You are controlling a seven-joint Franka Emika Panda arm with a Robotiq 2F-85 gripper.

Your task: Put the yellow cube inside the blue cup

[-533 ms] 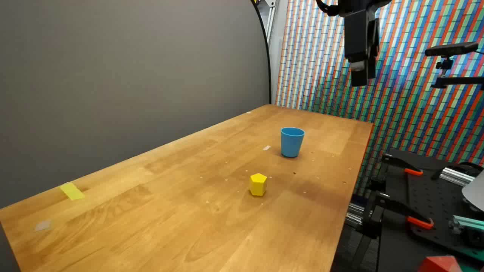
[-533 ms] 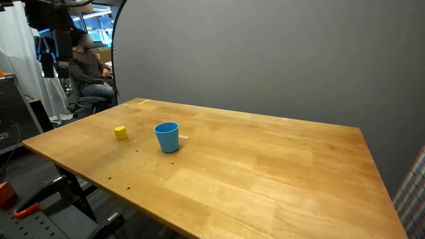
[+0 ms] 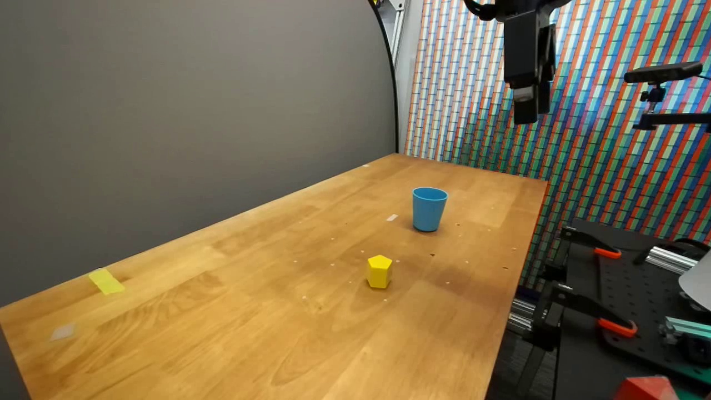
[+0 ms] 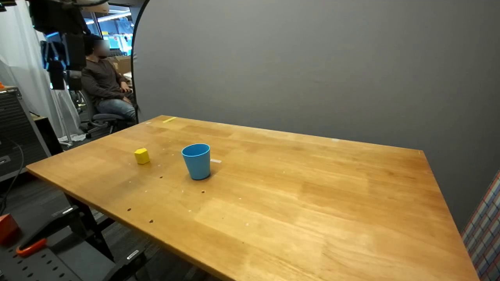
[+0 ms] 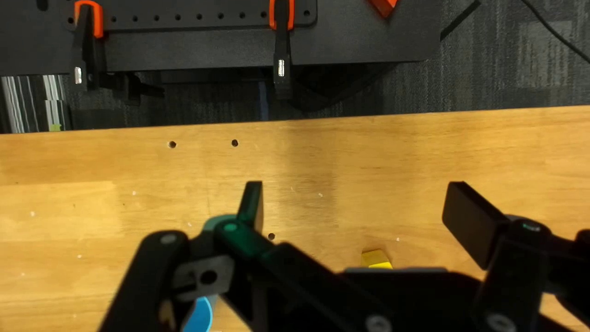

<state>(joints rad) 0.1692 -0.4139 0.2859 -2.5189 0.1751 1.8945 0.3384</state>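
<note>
The yellow cube [image 3: 379, 272], a small chunky block with a five-sided top, stands on the wooden table; it also shows in an exterior view [image 4: 141, 156]. In the wrist view the yellow cube [image 5: 377, 259] is partly hidden behind the gripper body. The light-blue cup [image 3: 427, 214] stands upright a short way from the cube, also seen in an exterior view [image 4: 198, 164]. In the wrist view only part of the blue cup [image 5: 200, 315] shows behind a finger linkage. My gripper [image 5: 362, 207] is wide open and empty, high above the table; it shows in both exterior views [image 3: 530, 108] [image 4: 65, 80].
The wooden table [image 3: 222, 311] has a flat yellow tape scrap [image 3: 106, 281] near its back edge. A black bench with orange-tipped clamps [image 3: 616, 328] lies beside the table across a gap. A grey screen [image 4: 293, 70] stands behind. A person sits [image 4: 105, 78] beyond the table.
My gripper has hardly moved. The cube and the cup have not moved.
</note>
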